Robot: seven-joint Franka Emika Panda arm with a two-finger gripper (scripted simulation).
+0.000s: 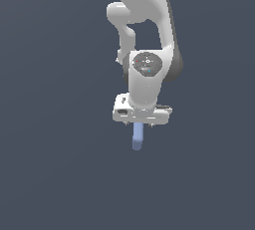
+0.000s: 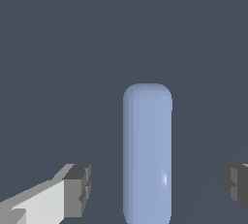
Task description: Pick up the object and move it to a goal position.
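The object (image 2: 147, 152) is a periwinkle-blue elongated block with rounded ends, lying on the dark grey surface. In the exterior view the object (image 1: 137, 138) sticks out from under the white hand. My gripper (image 2: 157, 183) is open, with one dark finger pad (image 2: 79, 189) on one side of the block and the other pad (image 2: 236, 186) on the opposite side, neither touching it. In the exterior view the gripper (image 1: 140, 123) sits right over the block's far end and its fingers are mostly hidden by the hand.
The white arm (image 1: 144, 35) rises behind the hand in the exterior view. A plain dark grey surface (image 1: 50, 164) lies all around.
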